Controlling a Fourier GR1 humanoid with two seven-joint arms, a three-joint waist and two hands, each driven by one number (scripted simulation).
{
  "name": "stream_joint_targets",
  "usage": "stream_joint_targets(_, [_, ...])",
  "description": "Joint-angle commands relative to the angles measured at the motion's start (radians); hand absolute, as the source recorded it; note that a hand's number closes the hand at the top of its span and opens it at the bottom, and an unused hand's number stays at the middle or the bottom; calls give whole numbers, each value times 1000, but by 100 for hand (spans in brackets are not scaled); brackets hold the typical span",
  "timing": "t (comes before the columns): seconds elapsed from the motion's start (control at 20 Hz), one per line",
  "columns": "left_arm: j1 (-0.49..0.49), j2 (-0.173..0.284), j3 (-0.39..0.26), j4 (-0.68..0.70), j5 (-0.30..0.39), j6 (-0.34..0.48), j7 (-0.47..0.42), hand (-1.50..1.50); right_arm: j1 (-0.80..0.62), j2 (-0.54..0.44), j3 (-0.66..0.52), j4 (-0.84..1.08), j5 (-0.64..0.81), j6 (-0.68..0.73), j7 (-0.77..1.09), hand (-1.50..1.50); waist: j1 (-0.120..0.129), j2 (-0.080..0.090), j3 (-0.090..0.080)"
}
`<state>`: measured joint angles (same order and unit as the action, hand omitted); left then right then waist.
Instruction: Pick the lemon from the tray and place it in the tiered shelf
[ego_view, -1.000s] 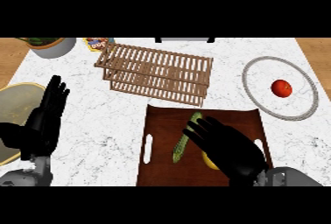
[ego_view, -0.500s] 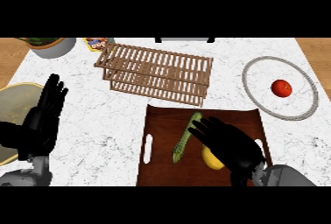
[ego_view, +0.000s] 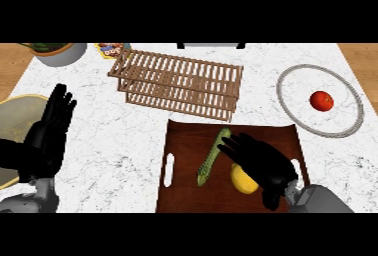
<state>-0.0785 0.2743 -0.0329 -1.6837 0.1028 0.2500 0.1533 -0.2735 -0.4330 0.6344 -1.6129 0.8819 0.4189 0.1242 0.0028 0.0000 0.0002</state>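
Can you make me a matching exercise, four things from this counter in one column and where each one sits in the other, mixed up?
Things:
1. yellow lemon
2. red tomato
3. slatted wooden tiered shelf
4. black left hand

Places:
A. on the round grey-rimmed plate
B. open and resting, fingers up, near the view's left edge
C. on the dark brown tray, partly under the black right hand
D. on the white marble counter, beyond the tray

Pairs: 1-C, 2-A, 3-D, 4-B

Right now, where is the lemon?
In the head view the lemon lies on the brown tray at lower right, between the green cucumber and the right robot hand partly covering it.
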Motion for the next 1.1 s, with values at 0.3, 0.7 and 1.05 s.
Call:
stream_joint_targets(0.3, [32, -72, 19, 9, -46, -27, -53, 0, 14, 155, -29, 167, 138, -64, -117, -150, 1, 0, 0])
stream_joint_targets(0.7, [-2, -76, 29, -1, -81, -37, 23, 0, 46, 154, -20, 260, 244, -45, -159, 150, -1, 0, 0])
stream_joint_targets(1.05, [5, -120, 32, 42, -88, -49, -50, 0, -28, 212, -43, 365, 329, -240, -291, 150, 2, 1, 0])
